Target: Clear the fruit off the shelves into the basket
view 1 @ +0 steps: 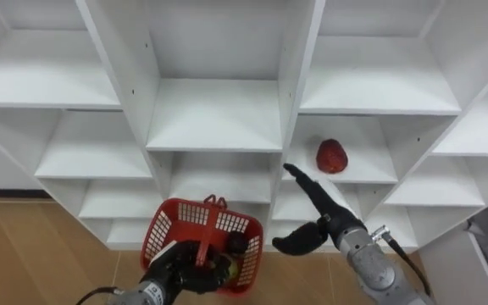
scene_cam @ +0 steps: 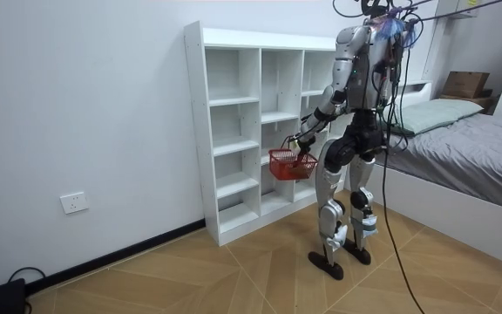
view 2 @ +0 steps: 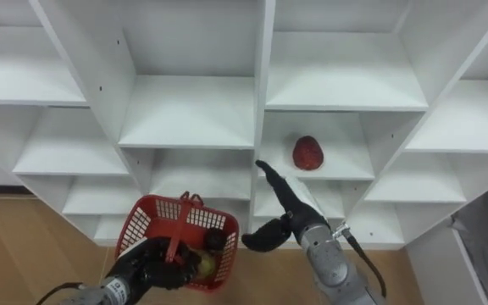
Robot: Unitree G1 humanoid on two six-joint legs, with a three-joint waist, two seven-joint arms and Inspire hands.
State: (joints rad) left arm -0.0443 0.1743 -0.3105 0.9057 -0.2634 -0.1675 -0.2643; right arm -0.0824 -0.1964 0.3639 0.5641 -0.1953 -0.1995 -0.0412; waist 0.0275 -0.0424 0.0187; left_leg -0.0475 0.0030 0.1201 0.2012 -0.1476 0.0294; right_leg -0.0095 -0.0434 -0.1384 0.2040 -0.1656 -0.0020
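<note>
A red fruit (view 1: 332, 156) (view 2: 307, 152) lies alone on a shelf of the white closet (view 1: 219, 114) (scene_cam: 234, 131), right of the middle column. My right hand (view 1: 316, 216) (view 2: 282, 216) is open just below and left of it, fingers stretched toward the shelf, not touching the fruit. My left hand (view 1: 180, 269) (view 2: 146, 267) is shut on the handle of a red basket (view 1: 197, 229) (view 2: 172, 224) (scene_cam: 288, 163), held low before the closet. A dark fruit (view 1: 238, 244) and a yellowish one (view 2: 202, 264) lie in the basket.
The other closet compartments in view hold nothing. I stand close before the closet on a wooden floor (scene_cam: 234, 279). A bed (scene_cam: 469, 148) stands behind me on the room view's right.
</note>
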